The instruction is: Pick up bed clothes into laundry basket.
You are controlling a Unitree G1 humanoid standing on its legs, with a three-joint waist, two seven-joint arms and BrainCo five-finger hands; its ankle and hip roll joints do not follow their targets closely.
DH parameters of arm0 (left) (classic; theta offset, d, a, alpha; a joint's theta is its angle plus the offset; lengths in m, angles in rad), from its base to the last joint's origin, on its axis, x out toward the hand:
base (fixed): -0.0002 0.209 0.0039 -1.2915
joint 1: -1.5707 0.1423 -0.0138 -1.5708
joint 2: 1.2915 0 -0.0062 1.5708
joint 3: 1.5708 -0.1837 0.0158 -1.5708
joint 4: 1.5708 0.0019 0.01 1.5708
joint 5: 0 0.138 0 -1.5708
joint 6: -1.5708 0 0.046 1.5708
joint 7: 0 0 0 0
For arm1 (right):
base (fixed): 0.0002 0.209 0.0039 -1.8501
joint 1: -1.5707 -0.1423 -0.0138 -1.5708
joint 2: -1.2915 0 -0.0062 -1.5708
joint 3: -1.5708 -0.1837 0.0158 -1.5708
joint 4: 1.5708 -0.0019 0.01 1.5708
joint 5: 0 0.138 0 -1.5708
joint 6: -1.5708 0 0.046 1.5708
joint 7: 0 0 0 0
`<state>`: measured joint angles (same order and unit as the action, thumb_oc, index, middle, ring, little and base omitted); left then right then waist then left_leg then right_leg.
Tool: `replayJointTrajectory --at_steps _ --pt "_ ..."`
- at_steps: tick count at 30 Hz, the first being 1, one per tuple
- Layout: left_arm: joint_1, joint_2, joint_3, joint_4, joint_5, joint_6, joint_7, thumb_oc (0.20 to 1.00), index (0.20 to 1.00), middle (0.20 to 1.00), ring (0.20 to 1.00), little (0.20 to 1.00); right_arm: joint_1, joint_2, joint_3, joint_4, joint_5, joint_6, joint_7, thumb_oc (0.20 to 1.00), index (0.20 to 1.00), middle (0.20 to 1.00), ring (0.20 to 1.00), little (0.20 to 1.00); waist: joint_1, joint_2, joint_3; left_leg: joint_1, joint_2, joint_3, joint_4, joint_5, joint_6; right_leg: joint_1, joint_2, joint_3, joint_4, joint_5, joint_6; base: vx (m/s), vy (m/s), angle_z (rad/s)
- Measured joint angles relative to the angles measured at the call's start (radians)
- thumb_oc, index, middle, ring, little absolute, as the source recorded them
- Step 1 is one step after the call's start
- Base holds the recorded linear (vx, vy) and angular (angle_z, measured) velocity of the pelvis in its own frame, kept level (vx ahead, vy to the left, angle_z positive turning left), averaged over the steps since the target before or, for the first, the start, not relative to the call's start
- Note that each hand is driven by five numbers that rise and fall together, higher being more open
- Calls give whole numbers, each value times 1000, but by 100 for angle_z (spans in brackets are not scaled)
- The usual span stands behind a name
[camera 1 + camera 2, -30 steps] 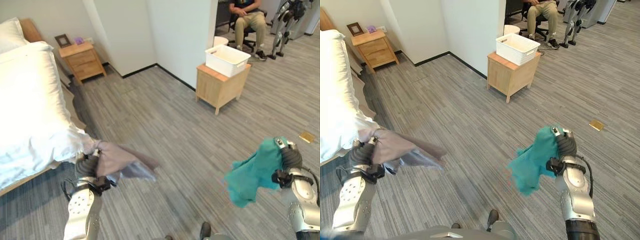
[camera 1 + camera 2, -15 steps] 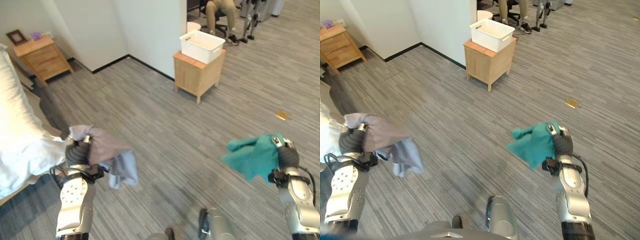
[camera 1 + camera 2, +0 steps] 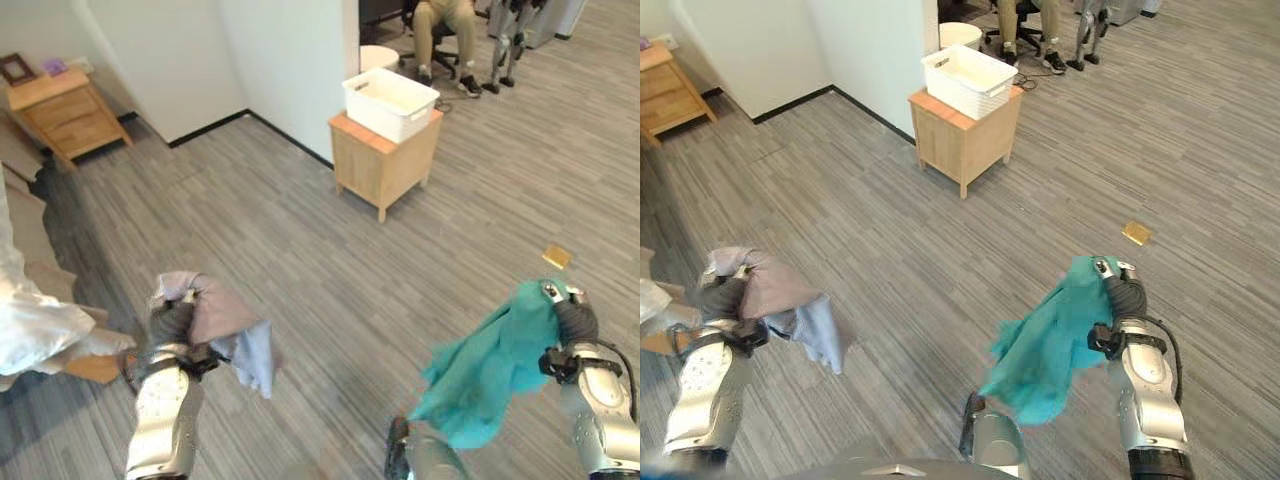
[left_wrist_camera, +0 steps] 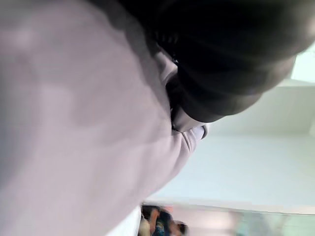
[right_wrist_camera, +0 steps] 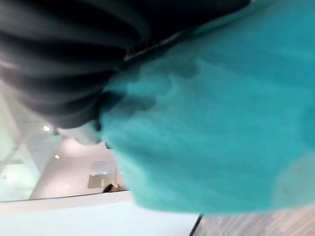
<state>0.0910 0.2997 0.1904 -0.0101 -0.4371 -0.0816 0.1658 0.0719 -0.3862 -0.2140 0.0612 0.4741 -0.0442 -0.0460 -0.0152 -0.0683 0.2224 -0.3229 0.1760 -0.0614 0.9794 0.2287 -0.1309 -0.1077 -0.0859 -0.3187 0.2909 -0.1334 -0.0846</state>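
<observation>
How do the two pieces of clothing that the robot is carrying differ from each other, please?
The teal garment is bright and hangs long and loose from the right hand; the grey garment is pale and dull, bunched over the left hand with a short tail drooping. The teal one looks larger. Both are held clear of the floor, short of the white basket.

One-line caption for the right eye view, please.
Left hand grips a grey garment, right hand a teal garment; white basket stands ahead.

Your head views are bright and evenly lit, with soft shadows on the floor [image 3: 300, 250]. The bedding [image 3: 25, 320] glares white at the left edge. Both wrist views are blurred, too close to the cloths.
</observation>
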Motion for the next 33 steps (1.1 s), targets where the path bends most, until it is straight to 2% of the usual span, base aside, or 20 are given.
replayJointTrajectory --at_steps 1,2,4,6,7,12,13,14,16,17,18,19,21,23,25,26,29,30,31,33 --pt "16 11 3 15 -19 5 -2 200 200 200 200 200 -5 0 29 -1 3 -1 -8 200 200 200 200 200 25 -16 -8 -36 -19 58 -5 -49 14 57 6 3 -41 -41 -18 671 -83 -29" --pt "15 13 9 29 -34 4 -6 200 200 200 200 200 8 3 33 -13 7 -5 -12 200 200 200 200 200 25 -20 -9 -84 -19 166 -90 -104 69 145 24 -9 -120 -64 -9 608 -2 -11" --pt "22 16 12 30 -60 -1 -17 200 200 200 200 200 -2 -6 35 -16 7 -9 -18 200 200 200 200 200 51 -4 -13 -89 -30 276 -442 -121 88 204 61 -5 -189 -63 33 590 66 -19" --pt "28 18 14 50 -66 -3 -17 200 200 200 200 200 -17 -20 93 -14 6 -9 -20 200 200 200 200 200 79 32 -20 -68 -103 258 -812 -122 88 294 131 4 -255 -59 35 762 105 -33" --pt "29 17 13 55 -69 -3 -17 200 200 200 200 200 -23 -20 117 -13 6 -8 -18 200 200 200 200 200 91 33 -20 -43 -135 224 -898 -122 88 325 140 25 -276 -65 43 520 67 -46" --pt "41 12 17 62 -68 -2 -16 200 200 200 200 200 -53 -29 153 -10 5 -3 1 200 200 200 200 200 152 30 -34 29 -227 321 -919 -94 139 466 167 115 -319 -91 88 451 80 -62" --pt "56 14 22 60 -67 -3 -16 200 200 200 200 200 -52 -33 156 -10 4 2 2 200 200 200 200 200 159 57 -57 108 -218 317 -933 -145 217 518 197 170 -300 -107 112 448 168 -75" --pt "59 22 32 66 -65 -2 -16 200 200 200 200 200 -50 -16 159 -10 -1 9 3 200 200 200 200 200 160 42 -63 131 -225 289 -938 -83 276 522 194 195 -247 -126 133 417 211 -65" --pt "74 23 43 65 -61 0 -11 200 200 200 200 200 -19 3 180 -16 -4 15 9 200 200 200 200 200 168 3 -89 189 -237 274 -977 -81 287 441 145 187 -22 -166 146 365 323 -32" --pt "49 25 42 67 -61 2 -9 200 200 200 200 200 -8 6 173 -39 -5 16 7 200 200 200 200 200 141 -14 -90 229 -263 275 -980 -133 306 301 83 168 304 -84 193 462 437 0" --pt "35 25 42 67 -61 3 -7 200 200 200 200 200 -9 14 166 -54 -5 16 7 200 200 200 200 200 126 -13 -79 250 -269 264 -977 -152 308 229 55 148 472 8 203 332 313 13" --pt "24 26 39 65 -60 4 -5 200 200 200 200 200 -9 22 158 -67 -5 17 9 200 200 200 200 200 115 4 -57 289 -276 251 -987 -160 304 152 4 117 613 36 211 224 143 28" --pt "-7 40 11 57 -51 3 -6 200 200 200 200 200 -6 16 157 -83 -11 21 9 200 200 200 200 200 70 63 -32 395 -262 207 -995 -211 315 -39 -118 52 702 -29 186 465 57 39" --pt "-21 45 15 34 -50 -1 -5 200 200 200 200 200 -3 14 155 -86 -33 21 9 200 200 200 200 200 66 78 -20 438 -252 183 -995 -244 274 -99 -194 4 567 -36 184 461 -42 29" --pt "-23 46 14 25 -50 -1 -13 200 200 200 200 200 14 9 157 -82 -37 23 11 200 200 200 200 200 48 73 -17 483 -248 142 -992 -275 246 -133 -233 -5 293 -1 199 513 -110 57" --pt "-17 53 14 26 -51 -3 -15 200 200 200 200 200 18 10 158 -73 -37 23 11 200 200 200 200 200 44 71 -17 498 -237 125 -994 -282 235 -132 -204 34 189 29 223 296 -71 74" --pt "-24 66 21 75 -51 1 -14 200 200 200 200 200 7 21 155 -41 -37 24 9 200 200 200 200 200 43 40 -16 525 -215 97 -1000 -304 214 -124 -103 162 -52 119 217 552 -73 47" --pt "-19 59 19 94 -50 4 -14 200 200 200 200 200 8 20 150 -41 -36 24 7 200 200 200 200 200 34 30 -19 543 -202 68 -1004 -345 237 -131 -66 183 -128 155 216 753 -91 45" --pt "-28 39 25 121 -50 4 -13 200 200 200 200 200 1 28 135 -47 -36 23 5 200 200 200 200 200 32 38 -20 547 -174 45 -997 -394 210 -139 -19 236 -185 166 228 410 -51 50" --pt "-26 30 12 141 -48 6 -14 200 200 200 200 200 2 32 121 -51 -36 23 4 200 200 200 200 200 21 30 -25 576 -139 11 -1013 -427 185 -127 -15 195 -282 176 245 341 -71 55"
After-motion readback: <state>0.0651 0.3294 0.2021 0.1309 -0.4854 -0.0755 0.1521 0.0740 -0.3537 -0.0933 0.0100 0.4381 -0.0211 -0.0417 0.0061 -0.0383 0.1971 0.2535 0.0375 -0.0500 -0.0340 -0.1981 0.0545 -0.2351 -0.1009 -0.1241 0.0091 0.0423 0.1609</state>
